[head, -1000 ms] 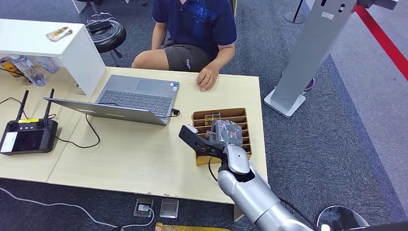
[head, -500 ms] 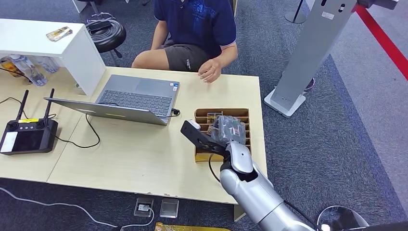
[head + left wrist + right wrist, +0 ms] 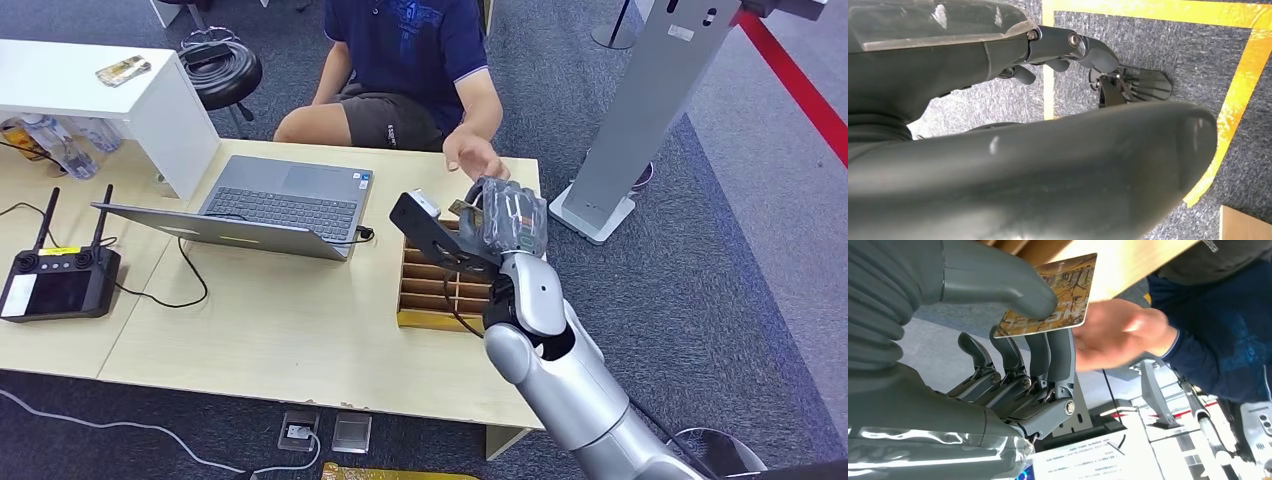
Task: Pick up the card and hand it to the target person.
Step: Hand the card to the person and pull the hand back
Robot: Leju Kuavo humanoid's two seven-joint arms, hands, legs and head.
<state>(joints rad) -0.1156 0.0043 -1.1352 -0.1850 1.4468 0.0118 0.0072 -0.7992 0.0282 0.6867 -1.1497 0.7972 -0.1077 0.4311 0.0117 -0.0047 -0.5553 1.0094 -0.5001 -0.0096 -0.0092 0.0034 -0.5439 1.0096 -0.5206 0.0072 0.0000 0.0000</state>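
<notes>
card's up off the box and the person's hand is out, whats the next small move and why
Probably ease the right hand a little further toward the person's open palm, then loosen the fingers. The brown printed card is pinched under the thick grey thumb, lifted above the slotted cardboard box, and the palm waits just beyond the card's edge.

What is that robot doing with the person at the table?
The robot's right hand pinches a brown patterned card between its thumb and fingers, raised above the slotted wooden card box on the light wooden table. A seated person in a dark blue shirt reaches an open hand toward the card, close but not gripping it yet. The robot's left hand hangs down by the carpet.
</notes>
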